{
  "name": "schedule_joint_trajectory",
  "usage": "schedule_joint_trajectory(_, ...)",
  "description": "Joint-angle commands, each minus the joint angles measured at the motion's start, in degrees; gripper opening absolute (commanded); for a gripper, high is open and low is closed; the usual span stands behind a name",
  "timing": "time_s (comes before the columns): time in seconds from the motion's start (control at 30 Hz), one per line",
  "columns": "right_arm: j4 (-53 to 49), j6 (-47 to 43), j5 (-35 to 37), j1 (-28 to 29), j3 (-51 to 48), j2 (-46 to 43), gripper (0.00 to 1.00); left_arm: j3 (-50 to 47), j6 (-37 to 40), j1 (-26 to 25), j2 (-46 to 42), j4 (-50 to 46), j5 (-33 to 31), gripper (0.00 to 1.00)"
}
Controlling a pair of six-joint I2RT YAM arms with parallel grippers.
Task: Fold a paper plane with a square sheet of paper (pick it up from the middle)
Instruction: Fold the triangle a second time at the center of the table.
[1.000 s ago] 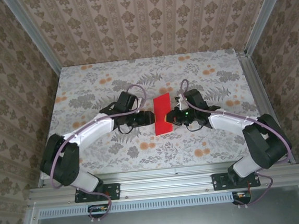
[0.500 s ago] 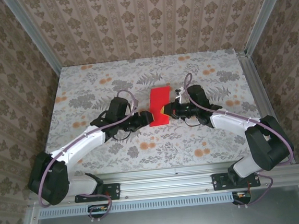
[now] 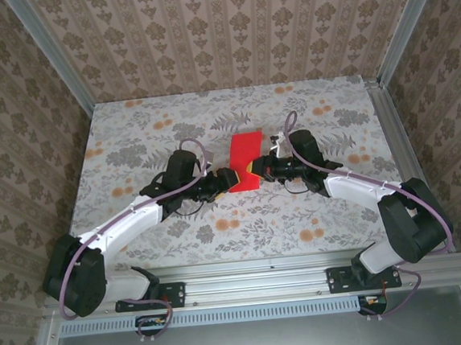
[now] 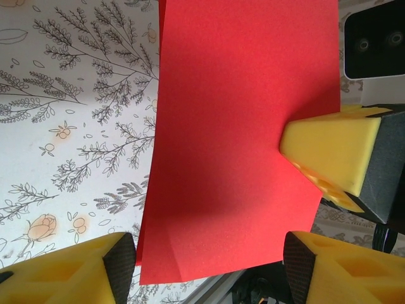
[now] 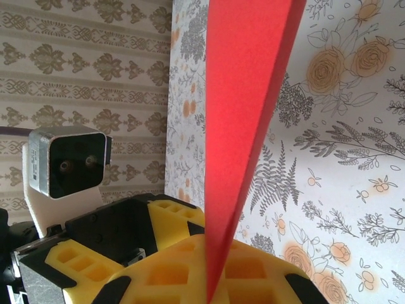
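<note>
right claw point(image 5: 212, 273) pinching creased matte red paper point(image 4: 234, 126), left claw point(image 4: 209, 261) spread wide

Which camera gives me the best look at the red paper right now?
Left wrist: the red paper sheet shows its broad face and edges close up. Top external shows it small, mid-table. Right wrist sees it edge-on, a thin wedge pinched in the right hand.

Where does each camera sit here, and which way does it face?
Top external: above and behind the bases, looking down at the table; left arm and right arm meet at the red sheet.
Left wrist: faces the sheet's flat side; own open jaws below, right jaws pinching its edge.
Right wrist: edge-on along the sheet; own shut jaws.
Shared: the sheet.
</note>
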Motion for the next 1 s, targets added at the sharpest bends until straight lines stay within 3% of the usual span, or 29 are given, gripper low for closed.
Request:
schedule_joint_trajectory(0.0,1.7,0.5,-1.7,-0.3,-0.3,-1.4,0.06,-0.3,-1.2,0.1,-1.0,1.9,1.4,0.66)
schedule_joint_trajectory(0.97,2.0,-0.8,-2.1,-0.3,-1.9,0.1,0.06,1.5,-2.2,2.0,-0.8,4.8,4.8,0.62)
